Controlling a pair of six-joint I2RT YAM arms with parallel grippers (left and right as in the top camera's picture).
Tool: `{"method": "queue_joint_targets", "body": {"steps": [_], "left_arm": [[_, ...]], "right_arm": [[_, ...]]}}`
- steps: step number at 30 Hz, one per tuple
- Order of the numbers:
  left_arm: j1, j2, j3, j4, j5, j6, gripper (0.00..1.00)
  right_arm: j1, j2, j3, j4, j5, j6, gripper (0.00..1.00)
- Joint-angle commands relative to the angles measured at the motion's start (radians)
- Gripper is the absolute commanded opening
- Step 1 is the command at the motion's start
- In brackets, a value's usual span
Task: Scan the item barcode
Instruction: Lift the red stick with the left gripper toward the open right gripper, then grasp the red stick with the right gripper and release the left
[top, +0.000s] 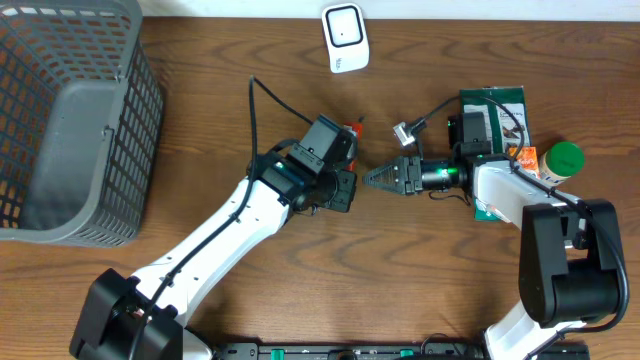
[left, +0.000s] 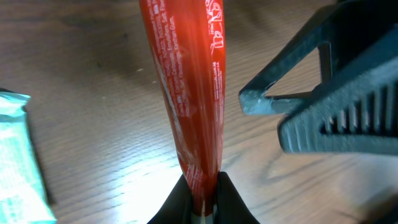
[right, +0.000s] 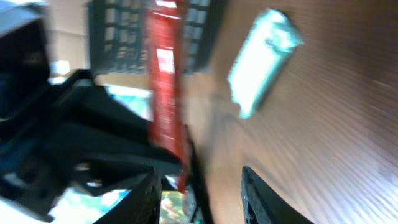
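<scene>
Left hand (left: 202, 190) is clamped tight on the bottom end of the red packet (left: 189, 93), fingers pinched together with the wrapper squeezed between them. The packet runs straight out from the fingertips, lifted clear of the wooden surface (left: 93, 74), its glossy side catching the light. White print runs along it, too small to read. In the right wrist view there is a pale patch partway up the wrapper, but the picture is too blurred to tell what it is.

Right hand (top: 370, 178) points straight at the left one, tip to tip and just beside the packet, not touching it. Its jaws stand apart with nothing between them; both dark fingers (right: 255, 199) show at the bottom of its own camera with a bare gap between them.

Moving outward: a teal packet (right: 261, 59) lies flat on the surface, off to the side of the red one. From overhead, both hands meet near the middle of the surface. The white scanner (top: 345, 38) sits at the far edge, well apart from the held packet. A grey basket (top: 70, 120) fills the far left corner. Under the right arm lies a dark green packet (top: 495, 105), with a green-capped bottle (top: 560, 160) beside it.
</scene>
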Motion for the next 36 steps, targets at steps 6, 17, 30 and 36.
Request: {"method": "queue_joint_targets", "body": {"steps": [6,17,30,36], "left_arm": [[0.076,-0.020,0.006,0.002,0.171,-0.064,0.07],[0.076,-0.020,0.006,0.007,0.203,-0.064,0.08],[0.076,-0.020,0.006,0.036,0.232,-0.064,0.08],[0.076,-0.020,0.006,0.050,0.232,-0.064,0.08]], "right_arm": [[0.021,0.006,-0.004,0.066,-0.076,0.086,0.36],[0.075,0.006,-0.004,0.259,-0.035,0.254,0.36],[0.121,0.006,-0.004,0.322,0.039,0.285,0.25],[0.122,0.006,-0.004,0.352,0.039,0.312,0.22]]}}
